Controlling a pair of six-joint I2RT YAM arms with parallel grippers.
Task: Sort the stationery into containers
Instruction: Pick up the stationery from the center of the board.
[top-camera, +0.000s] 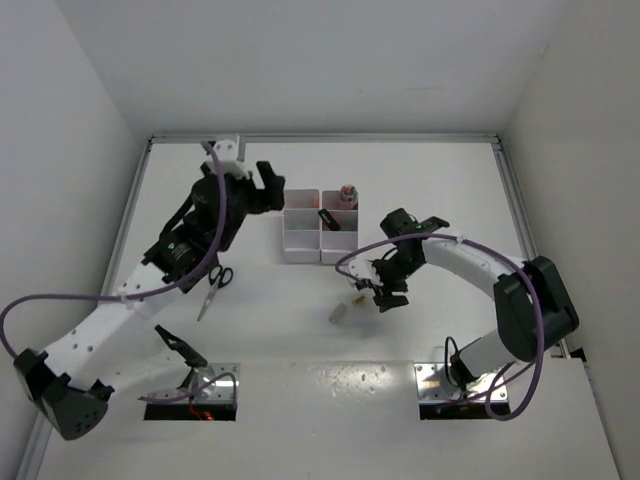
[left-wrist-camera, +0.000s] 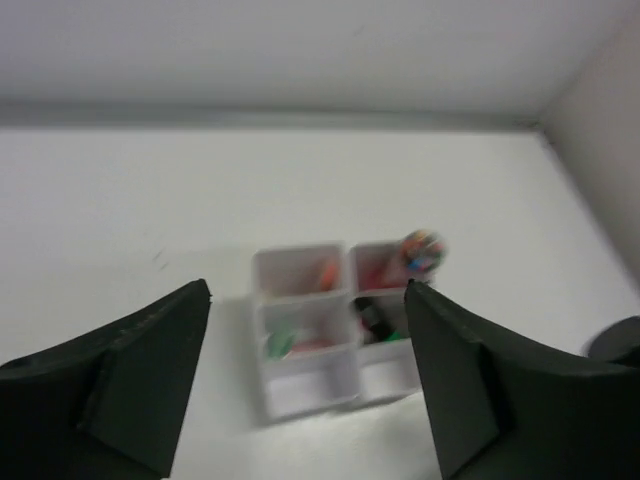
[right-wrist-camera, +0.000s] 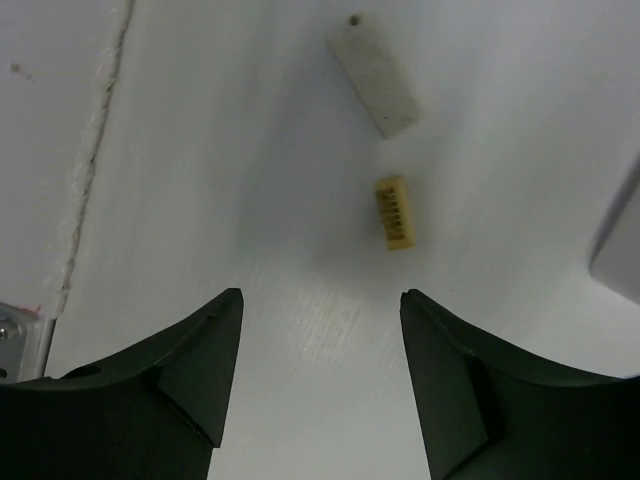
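Observation:
The white organiser (top-camera: 300, 246) stands mid-table; its back compartments hold pens and highlighters, among them a black-capped one (top-camera: 328, 218). My left gripper (top-camera: 274, 188) is open and empty, just left of it and above the table. In the left wrist view the organiser (left-wrist-camera: 305, 395) sits blurred between the open fingers (left-wrist-camera: 150, 350). Black-handled scissors (top-camera: 214, 285) lie by the left arm. A grey eraser (top-camera: 340, 312) and a beige eraser (top-camera: 355, 297) lie in front of the organiser. My right gripper (top-camera: 383, 297) is open just right of them; they show ahead of it, grey (right-wrist-camera: 375, 78) and beige (right-wrist-camera: 396, 212).
White walls close in the table on the left, back and right. A purple cable loops from each arm. A dark thin object (top-camera: 180, 346) lies near the left base. An organiser corner (right-wrist-camera: 620, 250) shows at the right of the right wrist view.

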